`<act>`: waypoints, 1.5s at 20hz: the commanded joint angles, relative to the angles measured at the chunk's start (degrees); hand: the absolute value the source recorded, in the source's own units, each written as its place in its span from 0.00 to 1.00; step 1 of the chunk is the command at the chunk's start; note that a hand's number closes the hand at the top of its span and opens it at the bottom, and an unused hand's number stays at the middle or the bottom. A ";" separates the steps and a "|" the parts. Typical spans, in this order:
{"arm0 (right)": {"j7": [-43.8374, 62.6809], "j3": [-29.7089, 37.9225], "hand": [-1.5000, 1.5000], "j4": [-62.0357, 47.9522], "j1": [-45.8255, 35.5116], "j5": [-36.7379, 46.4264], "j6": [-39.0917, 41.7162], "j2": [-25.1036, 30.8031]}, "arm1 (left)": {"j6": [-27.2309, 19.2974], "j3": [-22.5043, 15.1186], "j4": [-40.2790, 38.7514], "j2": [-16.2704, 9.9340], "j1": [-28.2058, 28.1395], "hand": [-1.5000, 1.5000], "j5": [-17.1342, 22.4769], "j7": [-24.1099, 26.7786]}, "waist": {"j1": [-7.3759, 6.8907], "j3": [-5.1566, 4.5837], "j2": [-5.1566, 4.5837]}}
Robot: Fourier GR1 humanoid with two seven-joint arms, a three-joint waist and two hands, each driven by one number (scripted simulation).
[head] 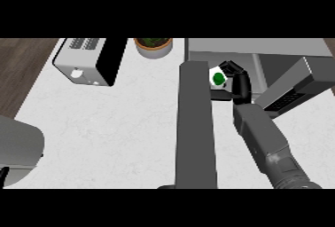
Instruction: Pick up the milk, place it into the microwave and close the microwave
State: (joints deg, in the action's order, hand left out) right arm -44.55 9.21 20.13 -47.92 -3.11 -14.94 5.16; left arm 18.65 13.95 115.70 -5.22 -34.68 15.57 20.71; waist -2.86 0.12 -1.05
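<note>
The milk (218, 77) is a small white carton with a green spot. My right hand (239, 86) is shut on it, fingers curled round its right side and top. The hand holds the carton at the mouth of the grey microwave (262, 48) at the upper right, just right of the door's far end. The microwave door (196, 128) stands wide open and runs as a long dark bar toward the lower edge. My right forearm (268, 142) comes up from the lower right beside the door. Of my left hand only a black sliver (3, 175) shows at the left edge.
A toaster (88, 62) sits at the counter's upper left and a potted plant (153, 46) at the top middle. The microwave's button panel (285, 102) angles out on the right. The white counter (111, 133) spreads left of the door. A grey rounded object (20, 146) fills the lower left.
</note>
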 commanded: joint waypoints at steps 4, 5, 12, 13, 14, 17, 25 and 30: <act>-4.49 0.21 1.00 -7.41 -5.26 3.29 -7.15 1.72 | 1.17 0.63 -2.44 -0.11 1.83 0.00 0.29 1.00 | -1.24 0.00 -0.48; -2.33 -0.92 1.00 -7.94 -7.52 4.86 -10.65 1.73 | 0.54 0.67 -0.72 -0.74 2.60 0.00 1.04 -1.40 | -1.30 0.01 -0.50; -2.18 -4.06 1.00 -11.65 -10.62 10.42 -25.09 0.75 | 2.57 0.60 -3.08 -0.74 1.73 0.00 0.22 1.15 | -2.79 -0.02 -0.87; -2.41 -4.12 1.00 -11.93 -10.37 10.77 -26.70 0.92 | 2.30 1.37 -3.10 -1.25 2.93 0.00 0.74 0.86 | -2.32 -0.02 -0.83; 1.51 -3.90 1.00 -12.90 -13.43 10.78 -27.66 1.33 | 2.13 1.91 -2.53 -1.91 2.93 0.00 1.30 -0.51 | -2.80 -0.02 -0.96; -0.47 -2.25 1.00 -12.90 -10.95 9.66 -29.35 2.13 | 2.40 1.59 -4.71 -0.97 3.37 0.00 0.29 1.67 | -2.33 0.00 -0.97; 1.49 -0.68 1.00 -14.52 -11.77 9.15 -27.41 6.89 | 2.76 0.88 -4.00 -2.12 5.56 0.00 0.14 -0.28 | -3.52 0.13 -1.94; 0.14 -0.24 1.00 -14.78 -9.83 9.06 -26.54 9.11 | 2.61 0.25 -5.28 -2.10 6.81 0.00 -0.78 -0.53 | -3.74 0.24 -2.54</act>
State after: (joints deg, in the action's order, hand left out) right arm -43.26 8.75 5.72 -58.49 5.88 -42.05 12.35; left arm 21.23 14.29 110.97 -6.56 -29.37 14.84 21.30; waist -6.60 0.27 -3.14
